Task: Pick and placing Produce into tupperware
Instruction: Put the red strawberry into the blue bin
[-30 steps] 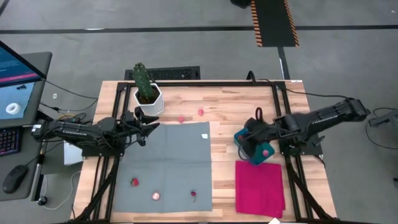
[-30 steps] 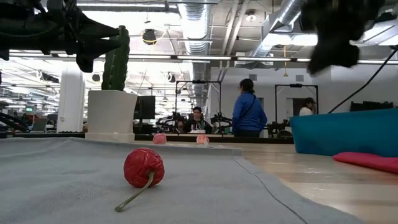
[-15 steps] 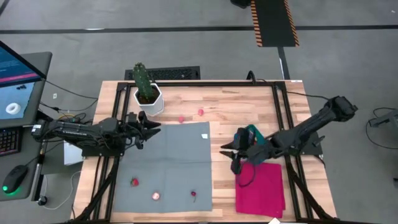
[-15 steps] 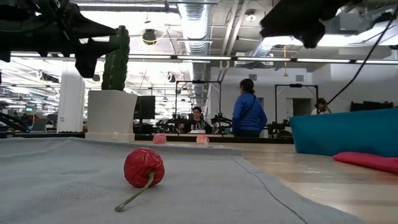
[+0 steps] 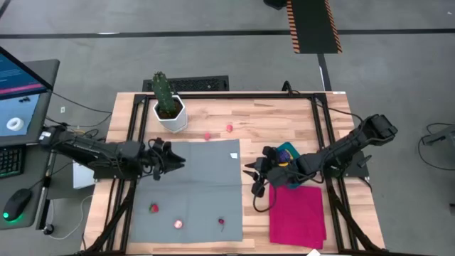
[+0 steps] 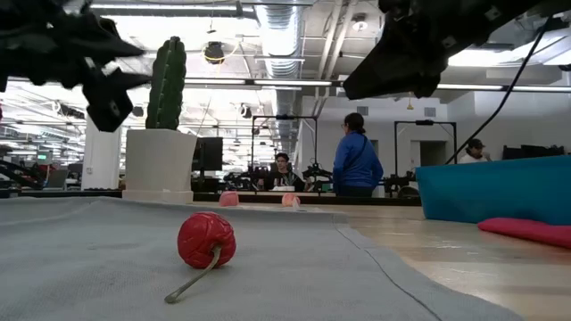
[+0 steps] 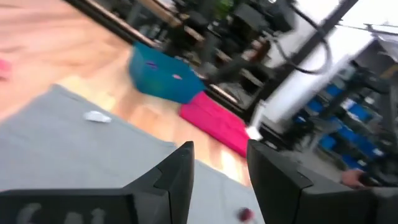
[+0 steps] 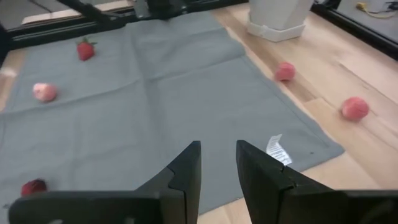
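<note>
The produce is small red and pink pieces. A red one (image 5: 153, 208), a pink one (image 5: 178, 224) and a dark red stemmed one (image 5: 222, 222) lie on the grey cloth (image 5: 199, 178). Two pink ones (image 5: 207, 136) (image 5: 230, 128) lie on the bare wood behind it. The teal tupperware (image 5: 288, 150) stands at the right, partly hidden by my right arm. My right gripper (image 5: 250, 178) hangs open over the strip of wood between cloth and tub. My left gripper (image 5: 182, 161) hovers open above the cloth's left part. Nothing is between either pair of fingers (image 8: 186, 168) (image 7: 180, 168).
A magenta cloth (image 5: 297, 213) lies in front of the tub. A green cactus in a white pot (image 5: 170, 114) stands at the far left corner. Black frame rails (image 5: 124, 178) run along the table's sides. People show in the room beyond the table.
My right gripper has come away from above the tub, going left toward the grey cloth and sinking, and it has turned as it went. My left gripper has drifted a little toward the near edge and rolled. The produce on the cloth has not moved.
</note>
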You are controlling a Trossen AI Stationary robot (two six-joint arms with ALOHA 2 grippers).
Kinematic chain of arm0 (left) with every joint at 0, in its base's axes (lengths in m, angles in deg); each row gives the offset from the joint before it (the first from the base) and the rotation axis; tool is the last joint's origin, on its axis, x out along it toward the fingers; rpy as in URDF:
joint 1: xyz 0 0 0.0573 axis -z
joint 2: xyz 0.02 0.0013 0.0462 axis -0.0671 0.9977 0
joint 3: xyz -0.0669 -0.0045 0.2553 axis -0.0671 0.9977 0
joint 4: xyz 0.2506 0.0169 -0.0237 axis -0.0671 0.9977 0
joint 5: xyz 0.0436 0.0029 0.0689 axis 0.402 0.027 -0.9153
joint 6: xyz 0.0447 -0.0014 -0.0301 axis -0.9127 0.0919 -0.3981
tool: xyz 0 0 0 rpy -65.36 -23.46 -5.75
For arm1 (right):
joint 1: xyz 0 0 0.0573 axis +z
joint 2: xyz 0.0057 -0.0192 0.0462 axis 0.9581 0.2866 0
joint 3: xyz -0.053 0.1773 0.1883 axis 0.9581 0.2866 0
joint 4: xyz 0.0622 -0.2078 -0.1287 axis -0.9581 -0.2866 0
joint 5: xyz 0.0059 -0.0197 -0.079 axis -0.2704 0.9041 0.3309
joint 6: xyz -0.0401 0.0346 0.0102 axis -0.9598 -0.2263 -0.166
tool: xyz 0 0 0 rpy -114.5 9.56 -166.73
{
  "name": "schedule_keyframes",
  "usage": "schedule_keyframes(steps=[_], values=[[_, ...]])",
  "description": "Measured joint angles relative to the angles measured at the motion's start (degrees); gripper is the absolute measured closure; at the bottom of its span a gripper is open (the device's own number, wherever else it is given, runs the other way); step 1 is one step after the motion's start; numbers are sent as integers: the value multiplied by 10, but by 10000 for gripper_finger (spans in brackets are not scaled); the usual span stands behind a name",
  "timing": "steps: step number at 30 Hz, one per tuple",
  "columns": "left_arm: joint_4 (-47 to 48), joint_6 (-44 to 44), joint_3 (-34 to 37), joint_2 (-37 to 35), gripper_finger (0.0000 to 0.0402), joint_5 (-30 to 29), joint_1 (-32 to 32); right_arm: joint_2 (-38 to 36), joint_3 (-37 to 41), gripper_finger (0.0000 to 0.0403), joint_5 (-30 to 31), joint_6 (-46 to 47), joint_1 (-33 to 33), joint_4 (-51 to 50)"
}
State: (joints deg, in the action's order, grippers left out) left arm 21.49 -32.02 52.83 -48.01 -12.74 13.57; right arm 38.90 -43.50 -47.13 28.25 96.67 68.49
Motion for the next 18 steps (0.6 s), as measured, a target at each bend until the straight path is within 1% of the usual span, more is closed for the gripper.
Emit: schedule_keyframes(steps=[2,5,7,10,14,16,18], values=[[4,11,-16,11,265,-11,26,-1,0,280,-5,0,-4,0],[33,57,-49,31,265,-52,69,-2,0,280,-17,0,-5,1],[68,68,-78,49,265,-55,98,-2,0,280,-18,0,-2,0],[141,72,-128,82,265,-75,148,-2,0,280,-19,0,2,0],[302,57,-204,130,265,-132,207,-2,0,280,-19,1,5,0],[366,42,-236,148,265,-143,237,-2,0,280,-19,1,7,1],[394,41,-256,159,265,-142,267,-2,0,280,-19,1,10,0]])
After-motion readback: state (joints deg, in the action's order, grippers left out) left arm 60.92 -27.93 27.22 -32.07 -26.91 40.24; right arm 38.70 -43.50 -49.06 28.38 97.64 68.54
